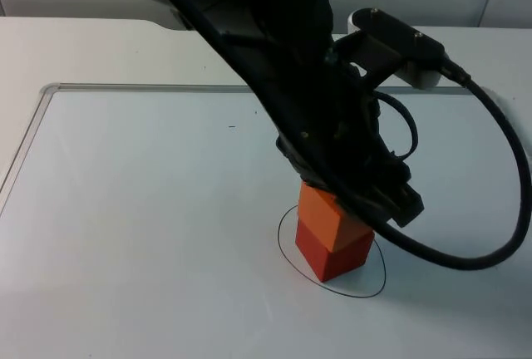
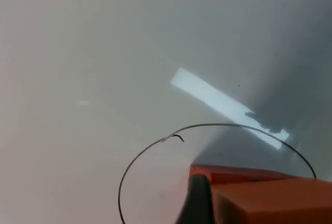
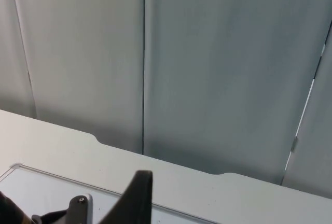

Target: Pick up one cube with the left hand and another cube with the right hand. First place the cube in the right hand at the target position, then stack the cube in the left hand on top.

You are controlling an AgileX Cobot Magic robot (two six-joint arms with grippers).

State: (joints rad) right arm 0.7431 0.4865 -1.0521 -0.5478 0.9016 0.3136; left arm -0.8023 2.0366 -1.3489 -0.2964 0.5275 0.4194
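An orange cube (image 1: 320,213) rests on top of a red cube (image 1: 332,255), slightly offset, inside a thin black circle (image 1: 376,290) drawn on the table. My left gripper (image 1: 349,197) reaches down from the upper left and is shut on the orange cube. In the left wrist view a black fingertip (image 2: 198,198) presses against the side of the orange cube (image 2: 275,203), with the red cube's edge (image 2: 233,172) just beyond it and the circle (image 2: 150,149) around both. My right gripper (image 3: 136,195) waits raised, facing the partition wall.
The white board's raised border (image 1: 50,89) runs along the table's left and far sides. The left arm's bulk (image 1: 274,51) hangs over the middle of the table. The grey partition wall (image 3: 207,79) stands behind the table's far edge (image 3: 171,164).
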